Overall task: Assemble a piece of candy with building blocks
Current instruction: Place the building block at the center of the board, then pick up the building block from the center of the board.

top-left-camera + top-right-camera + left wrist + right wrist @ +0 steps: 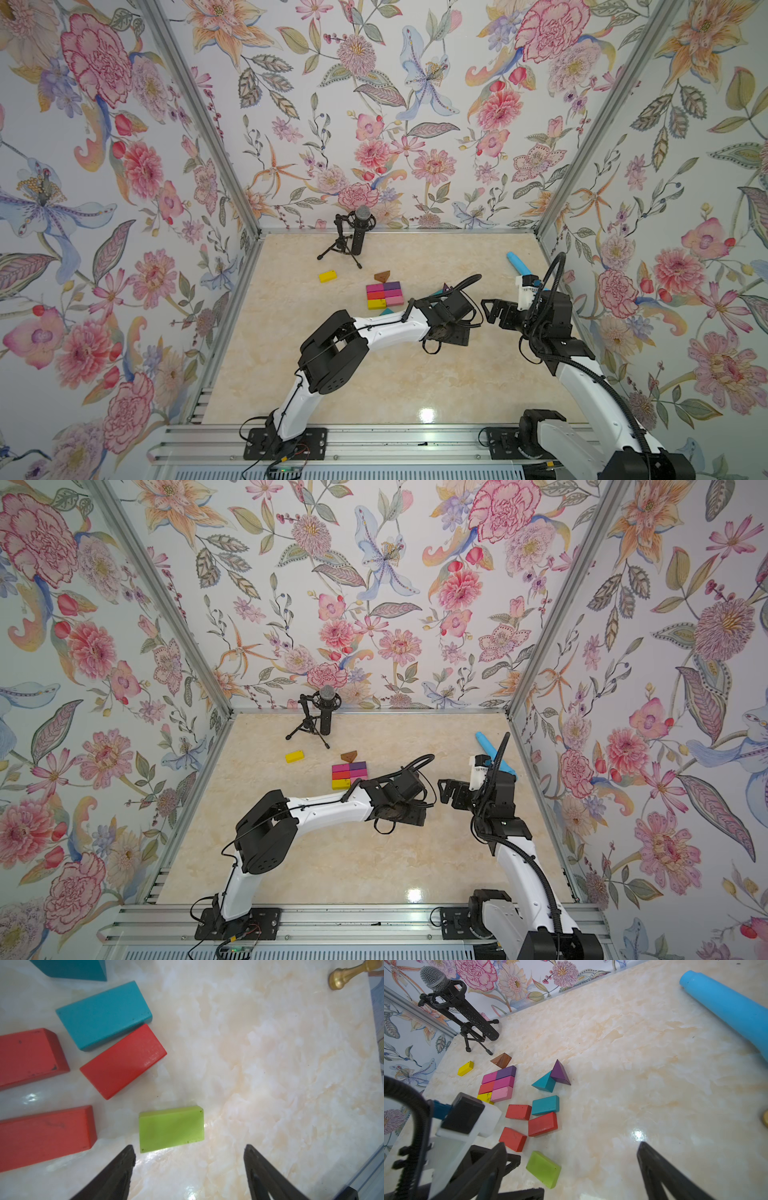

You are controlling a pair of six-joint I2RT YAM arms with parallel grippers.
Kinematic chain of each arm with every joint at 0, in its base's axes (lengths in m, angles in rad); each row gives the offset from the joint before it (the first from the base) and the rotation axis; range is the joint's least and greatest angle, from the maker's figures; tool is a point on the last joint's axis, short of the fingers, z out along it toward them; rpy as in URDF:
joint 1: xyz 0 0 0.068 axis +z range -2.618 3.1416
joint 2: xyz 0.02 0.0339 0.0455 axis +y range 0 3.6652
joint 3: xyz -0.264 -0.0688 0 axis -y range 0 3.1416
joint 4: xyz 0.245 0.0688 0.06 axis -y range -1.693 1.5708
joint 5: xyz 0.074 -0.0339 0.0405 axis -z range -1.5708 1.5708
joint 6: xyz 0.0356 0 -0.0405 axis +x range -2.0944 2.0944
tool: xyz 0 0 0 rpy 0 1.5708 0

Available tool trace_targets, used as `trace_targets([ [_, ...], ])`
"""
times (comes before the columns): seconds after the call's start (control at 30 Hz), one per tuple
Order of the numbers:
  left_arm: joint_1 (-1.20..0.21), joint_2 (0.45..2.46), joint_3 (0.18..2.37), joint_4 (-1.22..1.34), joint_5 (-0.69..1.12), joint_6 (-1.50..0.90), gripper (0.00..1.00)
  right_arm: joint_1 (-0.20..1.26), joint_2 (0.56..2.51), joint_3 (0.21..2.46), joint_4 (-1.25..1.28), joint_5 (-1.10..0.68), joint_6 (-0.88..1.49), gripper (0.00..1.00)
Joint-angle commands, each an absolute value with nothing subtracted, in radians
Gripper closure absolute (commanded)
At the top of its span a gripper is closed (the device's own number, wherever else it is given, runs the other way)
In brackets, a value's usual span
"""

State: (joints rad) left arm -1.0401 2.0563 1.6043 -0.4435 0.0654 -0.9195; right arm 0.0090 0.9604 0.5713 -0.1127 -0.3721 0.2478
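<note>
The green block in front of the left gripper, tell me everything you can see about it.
The green block is a lime-green flat rectangular brick, seemingly painted, with small dark chips at its corners. It lies flat, broad face up, on the marbled table and touches nothing else. A red brick lies near it with a gap. It sits just ahead of the left gripper, whose jaws stand open and do not hold it. In both top views the left arm hides it.
</note>
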Motion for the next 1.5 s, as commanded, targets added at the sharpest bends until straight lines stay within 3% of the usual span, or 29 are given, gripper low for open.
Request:
trace_targets([
  [0.0, -0.976, 1.832, 1.517, -0.478, -0.003, -0.852, 0.17, 0.103, 0.992, 0.644, -0.152, -0.439, 0.196, 0.0],
  [0.23, -0.628, 1.62, 1.245, -0.434, -0.054, -0.741, 0.16, 0.503, 1.14, 0.786, -0.092, -0.291, 0.205, 0.0],
  [0.37, -0.478, 1.671, 1.251, -0.397, -0.104, -0.677, 0.11, 0.641, 1.221, 0.765, 0.127, -0.298, 0.263, 0.0],
  [0.57, -0.378, 1.807, 1.294, -0.327, -0.16, -0.661, 0.07, 0.758, 1.364, 0.748, 0.428, -0.352, 0.311, 0.0],
  [0.77, -0.262, 1.883, 1.306, -0.289, -0.128, -0.622, 0.06, 0.776, 1.513, 0.762, 0.669, -0.449, 0.37, 0.0],
  [1.07, -0.171, 1.986, 1.376, -0.27, -0.114, -0.578, 0.01, 0.798, 1.685, 0.931, 0.522, -0.365, 0.37, 0.0],
  [1.47, -0.16, 2.127, 1.469, -0.237, -0.083, -0.595, 0.01, 0.779, 1.653, 0.957, 0.366, -0.265, 0.325, 0.0],
])
